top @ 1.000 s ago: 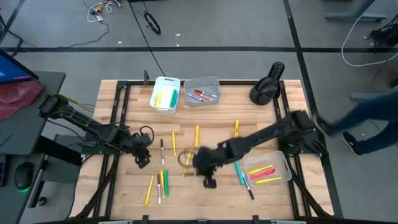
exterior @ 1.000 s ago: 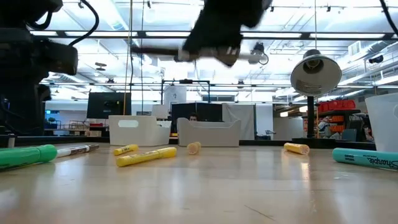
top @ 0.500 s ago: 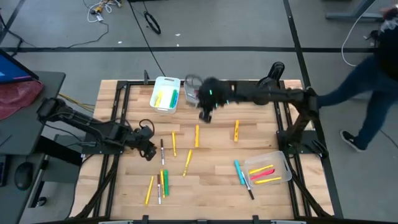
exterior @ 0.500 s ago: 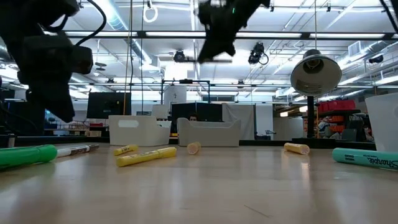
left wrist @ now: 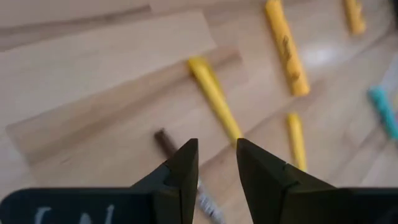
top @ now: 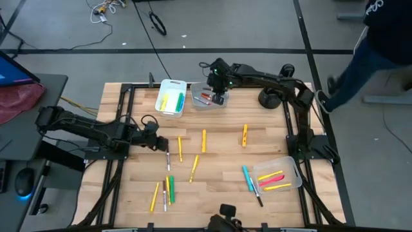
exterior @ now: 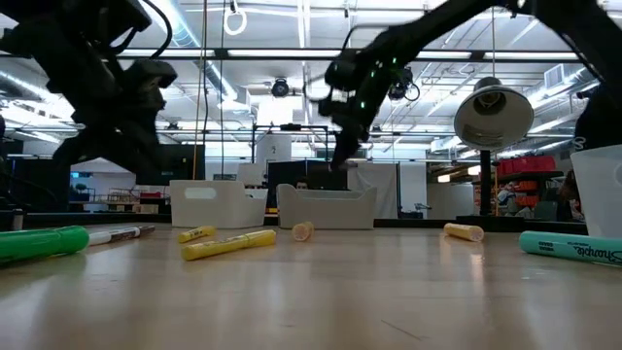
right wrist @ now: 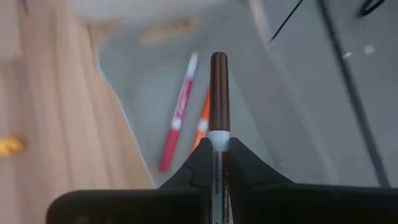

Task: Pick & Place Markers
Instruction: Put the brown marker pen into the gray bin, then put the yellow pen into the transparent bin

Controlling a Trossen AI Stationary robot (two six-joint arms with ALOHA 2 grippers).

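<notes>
Table (top: 219, 187) carries loose markers (top: 203, 140) scattered well short of the grey bin (top: 209, 94) at its far edge. Right gripper (top: 219, 98) hangs over that bin, pinching a brown-capped marker (right wrist: 218, 93), presumably for release among the red and orange ones inside. Left gripper (top: 159, 143), fingers spread and empty, hovers well short of the bin over a dark-tipped marker (left wrist: 166, 142), likely its next pick.

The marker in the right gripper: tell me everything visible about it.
The marker is a slim stick with a dark brown cap and a white barrel bearing small print. The right gripper has its jaws shut on the barrel, cap pointing forward. It hangs above the grey bin at the table's far edge, where a red and an orange marker lie.
</notes>
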